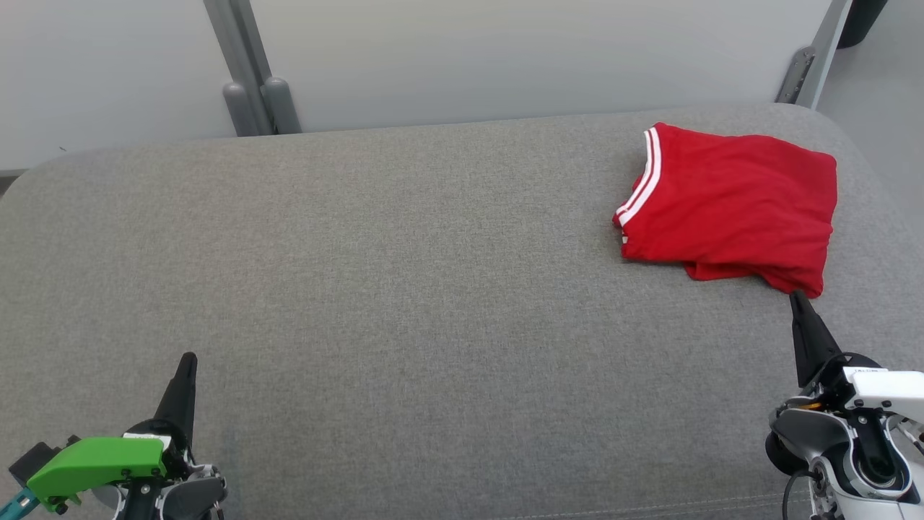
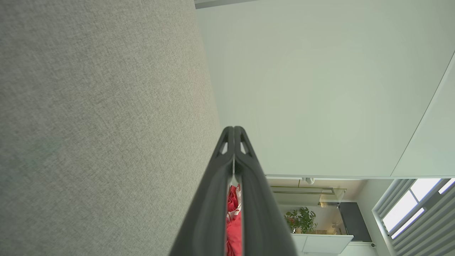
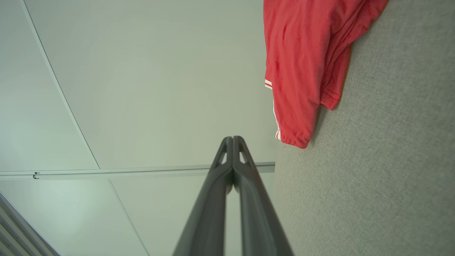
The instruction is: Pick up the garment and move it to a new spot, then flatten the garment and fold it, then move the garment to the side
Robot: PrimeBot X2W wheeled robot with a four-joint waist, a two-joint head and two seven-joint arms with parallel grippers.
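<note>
A red garment (image 1: pixel 729 206) with white-striped trim lies folded at the far right of the grey fabric surface (image 1: pixel 404 289). In the right wrist view the garment (image 3: pixel 305 64) hangs at the top right, and a sliver of it (image 2: pixel 234 227) peeks between the left fingers in the left wrist view. My right gripper (image 1: pixel 795 296) is shut and empty, its tip just below the garment's near corner without touching it. At the lower left my left gripper (image 1: pixel 189 357) is shut with nothing held, far from the garment. Each wrist view shows its own gripper, left (image 2: pixel 234 128) and right (image 3: pixel 233 138), with jaws pressed together.
Pale wall panels (image 1: pixel 505 50) with grey posts (image 1: pixel 253 79) stand behind the surface. The surface's rounded right edge (image 1: pixel 877 180) runs close to the garment. Its front seam (image 1: pixel 650 505) is near my grippers. A plant and a window (image 2: pixel 408 209) show far off in the left wrist view.
</note>
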